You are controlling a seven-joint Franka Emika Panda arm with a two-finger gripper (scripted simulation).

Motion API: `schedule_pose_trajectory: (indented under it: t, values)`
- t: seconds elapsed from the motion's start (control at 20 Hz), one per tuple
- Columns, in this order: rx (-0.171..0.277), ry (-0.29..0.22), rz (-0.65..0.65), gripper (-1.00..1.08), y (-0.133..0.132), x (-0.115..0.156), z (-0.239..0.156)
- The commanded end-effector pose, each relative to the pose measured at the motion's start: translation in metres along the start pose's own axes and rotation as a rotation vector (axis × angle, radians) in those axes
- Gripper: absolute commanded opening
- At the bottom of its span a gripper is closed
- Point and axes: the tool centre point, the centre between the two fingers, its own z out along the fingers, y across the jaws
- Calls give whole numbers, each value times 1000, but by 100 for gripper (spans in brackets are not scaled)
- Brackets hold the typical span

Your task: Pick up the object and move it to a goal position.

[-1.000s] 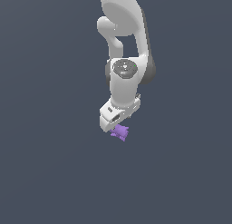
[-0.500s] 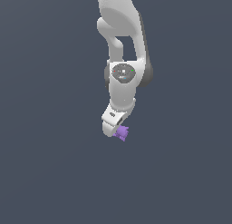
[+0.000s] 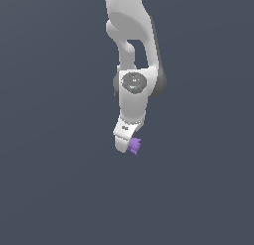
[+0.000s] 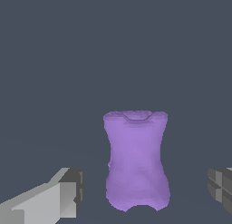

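The white arm (image 3: 130,35) descends from the top of the exterior view, its links stacked nearly vertically, with a round grey-capped joint (image 3: 134,82) facing the camera above the wrist. The gripper (image 3: 125,141) points downward and tilts slightly toward the exterior view's left. In the wrist view its two grey fingers (image 4: 68,193) stand well apart, one at each side of the picture, with a wide gap between their inner faces and neither one touching anything.
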Motion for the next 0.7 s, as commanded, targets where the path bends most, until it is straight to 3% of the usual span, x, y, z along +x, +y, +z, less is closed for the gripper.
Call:
schedule_pose_trajectory:
  t: [0.0,0.65]
  values:
    - [0,1,-21,100,0,0,1]
    - [0,1,-31,100,-1,0,26]
